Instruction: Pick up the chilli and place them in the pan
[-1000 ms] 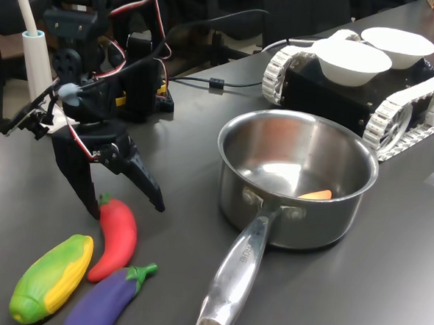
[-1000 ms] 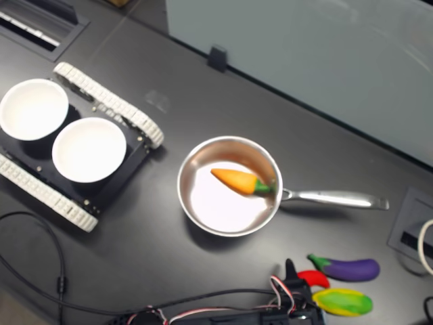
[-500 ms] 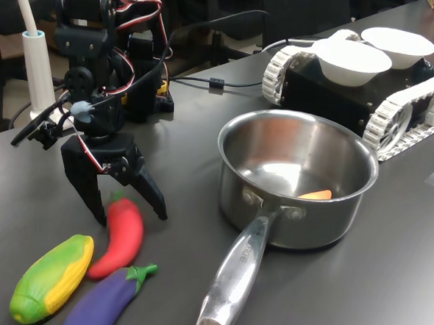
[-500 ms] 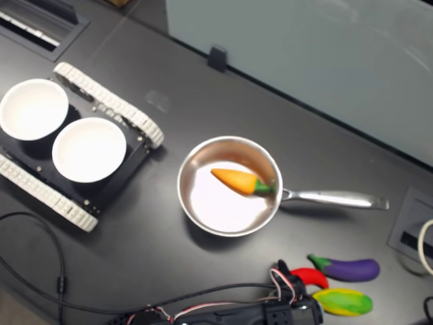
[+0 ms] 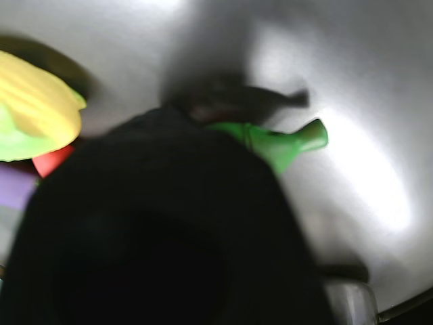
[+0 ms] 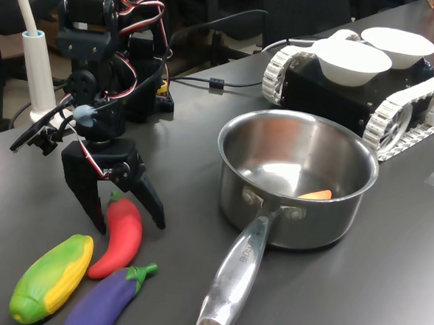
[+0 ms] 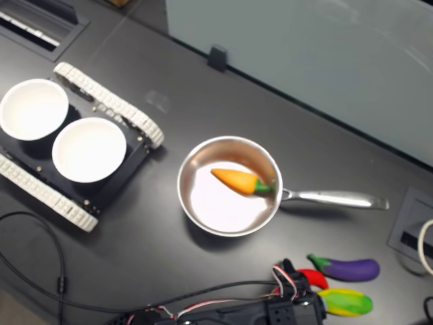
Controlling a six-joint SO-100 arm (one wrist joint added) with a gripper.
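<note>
Three toys at the near edge: lying side by side in the first exterior view, corn (image 6: 51, 278), chilli (image 6: 119, 236), eggplant (image 6: 108, 297); corn and eggplant touching or nearly touching the chilli along its lower half.
Chilli: lying flat on the table (image 6: 387, 276), stem end pointing toward the arm, well apart from the pan.
Gripper (image 6: 125, 212): standing wide open, straddling the chilli's stem end with one jaw on each side, holding nothing; tips sitting at or just above the table.
Step in hand: lining up for the grasp, chilli not yet pinched.
Next move, judging from this: closing on the upper part of the chilli, lifting clear, then swinging toward the first exterior view's right and over the rim.
In the way: corn and eggplant crowding the lower half, leaving only the stem end free; smooth curved body likely slipping under a loose pinch.
Pan (image 6: 350, 152): sitting further back, already holding a carrot (image 7: 240, 181), handle (image 6: 236, 270) pointing toward the near edge.
Farthest back: tracked vehicle (image 6: 368, 98) carrying two white bowls (image 6: 351, 59).
Wrist view: partly blocked by the dark gripper, the chilli's green stem, part of the corn and much of the table showing.
</note>
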